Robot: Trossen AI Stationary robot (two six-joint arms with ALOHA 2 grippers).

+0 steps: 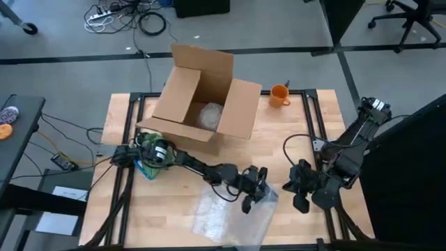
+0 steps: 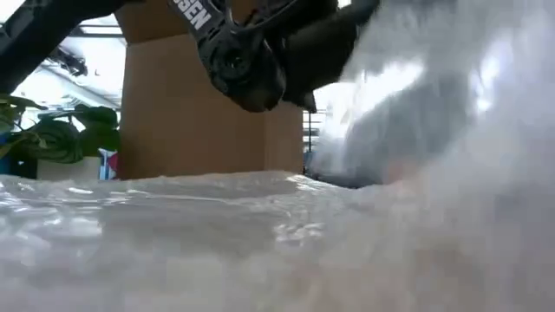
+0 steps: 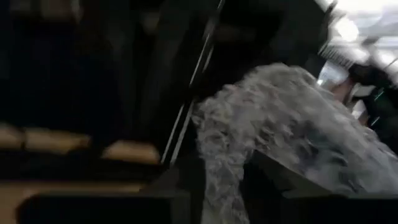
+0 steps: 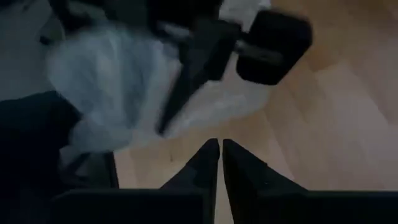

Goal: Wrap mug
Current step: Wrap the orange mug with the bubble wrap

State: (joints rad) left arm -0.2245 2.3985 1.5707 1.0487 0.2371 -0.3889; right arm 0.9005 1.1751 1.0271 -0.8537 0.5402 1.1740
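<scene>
**A:** From above, where are you?

**B:** Near the worktop's [image 1: 306, 150] front edge, my left end effector [image 1: 254, 187] grips a corner of the bubble wrap sheet [image 1: 230, 216]. The orange mug [image 1: 279, 95] stands well apart, at the far edge beside the cardboard box [image 1: 202, 101].

**A:** And low down?

**B:** Bubble wrap [image 2: 260, 234] fills the foreground.

**A:** The wrists?

**B:** Left shows wrap [image 3: 273, 124] in my grip; my right end effector [image 4: 221, 152] is narrowed nearly closed, empty. I'd spread the sheet flat first.
</scene>
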